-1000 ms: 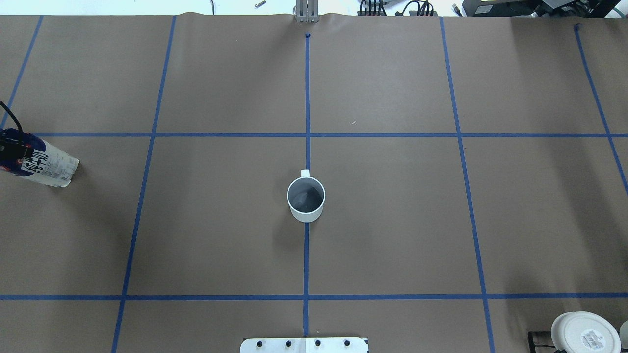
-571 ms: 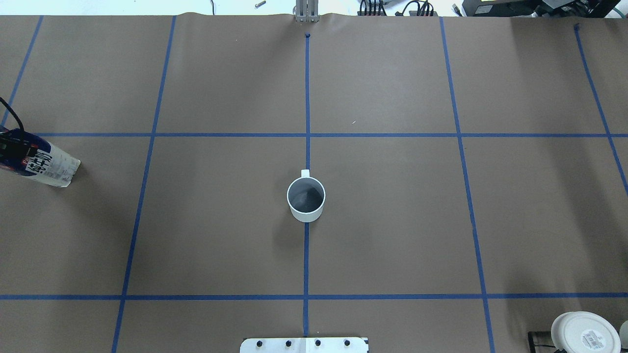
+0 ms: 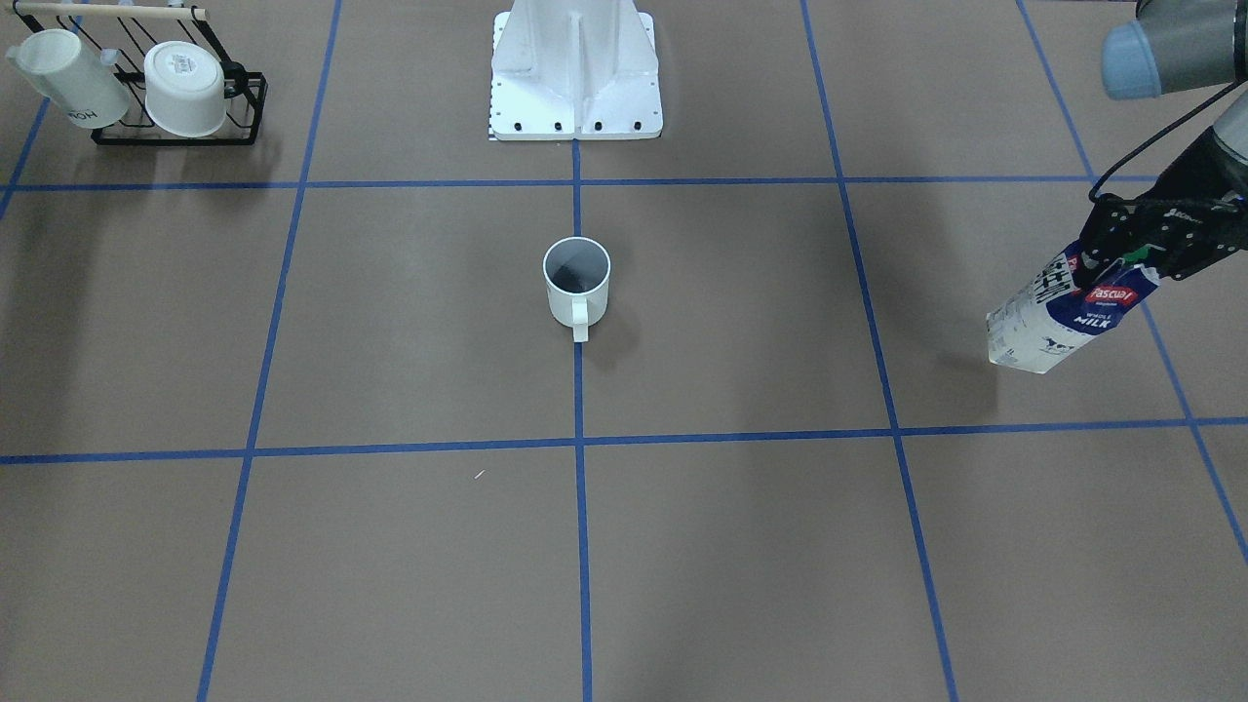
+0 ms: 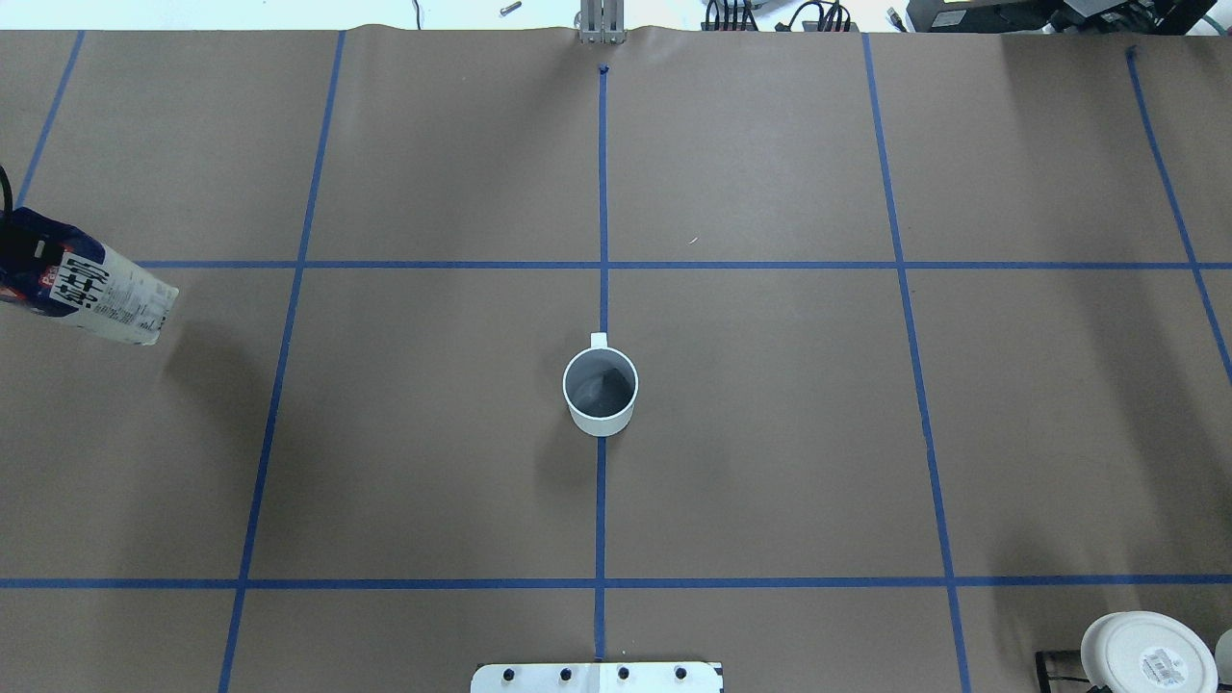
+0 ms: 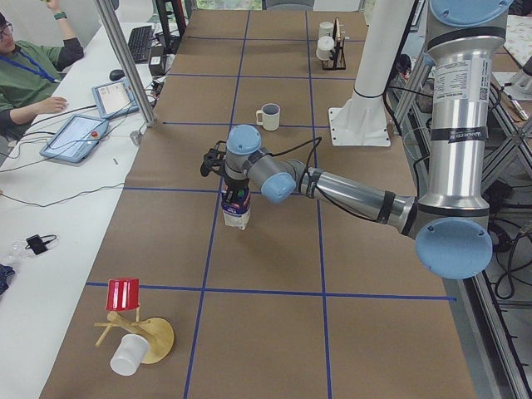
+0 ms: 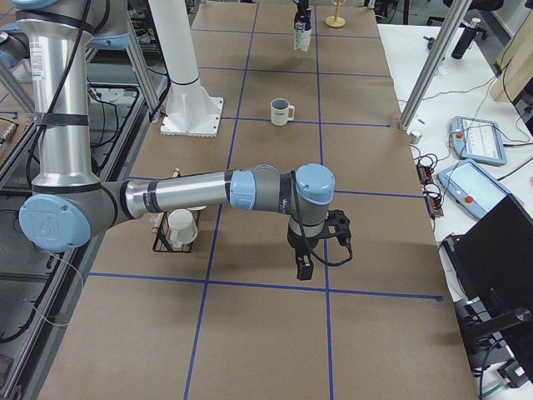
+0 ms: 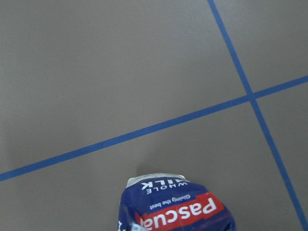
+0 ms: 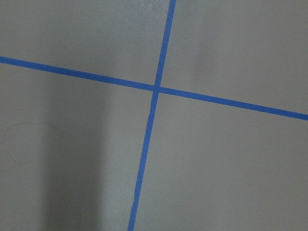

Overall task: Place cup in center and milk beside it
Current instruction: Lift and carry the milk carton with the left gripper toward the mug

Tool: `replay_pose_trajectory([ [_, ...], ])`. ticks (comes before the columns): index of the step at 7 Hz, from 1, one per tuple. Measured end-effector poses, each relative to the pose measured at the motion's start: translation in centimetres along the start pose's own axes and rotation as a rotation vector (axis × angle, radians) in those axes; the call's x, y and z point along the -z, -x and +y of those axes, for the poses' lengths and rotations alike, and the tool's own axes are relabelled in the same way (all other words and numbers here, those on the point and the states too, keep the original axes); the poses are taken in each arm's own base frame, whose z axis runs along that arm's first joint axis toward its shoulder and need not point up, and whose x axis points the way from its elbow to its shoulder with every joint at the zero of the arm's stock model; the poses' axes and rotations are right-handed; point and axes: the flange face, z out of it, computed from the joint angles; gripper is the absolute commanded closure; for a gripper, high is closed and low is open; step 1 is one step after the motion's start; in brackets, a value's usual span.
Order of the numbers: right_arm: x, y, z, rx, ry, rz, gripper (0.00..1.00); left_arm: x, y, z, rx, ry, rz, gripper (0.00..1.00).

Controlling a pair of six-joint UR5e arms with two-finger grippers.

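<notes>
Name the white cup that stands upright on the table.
The handled mug on the middle tape line; the two cups in the black rack sit tilted.

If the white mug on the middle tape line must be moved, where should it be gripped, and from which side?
Probably the wall of the mug, from above: it stands upright with open mouth, so one finger fits inside the rim, one outside. Avoid the handle, which points away from the robot.
</notes>
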Motion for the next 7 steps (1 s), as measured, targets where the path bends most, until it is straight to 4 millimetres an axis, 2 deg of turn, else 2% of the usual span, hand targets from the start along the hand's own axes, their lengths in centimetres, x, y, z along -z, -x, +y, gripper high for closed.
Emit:
replay_pose_trajectory([
  [1, -0.2, -0.1, 0.1, -0.003, 0.004, -0.002, 0.0, 0.9, -2.3, -1.4, 0.07, -0.024, 0.023, 1.0],
  [2, -0.7, -0.4, 0.6, -0.012, 0.014, -0.004, 0.0, 0.9, -4.9, -2.7, 0.121, -0.031, 0.048, 1.0],
  [3, -1.5, -1.0, 1.6, -0.021, 0.024, -0.006, 0.0, 0.6, -8.0, -4.0, 0.158, -0.022, 0.065, 1.0],
  [4, -2.5, -1.6, 3.1, -0.018, 0.018, -0.002, 0.0, 0.4, -12.4, -5.5, 0.183, -0.006, 0.053, 1.0],
  [5, -3.6, -2.3, 4.7, -0.006, 0.003, 0.007, 0.0, 0.3, -17.9, -6.8, 0.2, 0.014, 0.008, 1.0],
  [6, -4.6, -3.0, 5.9, 0.0, -0.005, 0.012, 0.0, -0.3, -24.5, -7.6, 0.22, 0.04, -0.051, 1.0],
  [7, -5.3, -3.7, 6.7, -0.007, -0.004, 0.013, 0.0, -1.6, -30.6, -7.2, 0.23, 0.063, -0.095, 1.0],
])
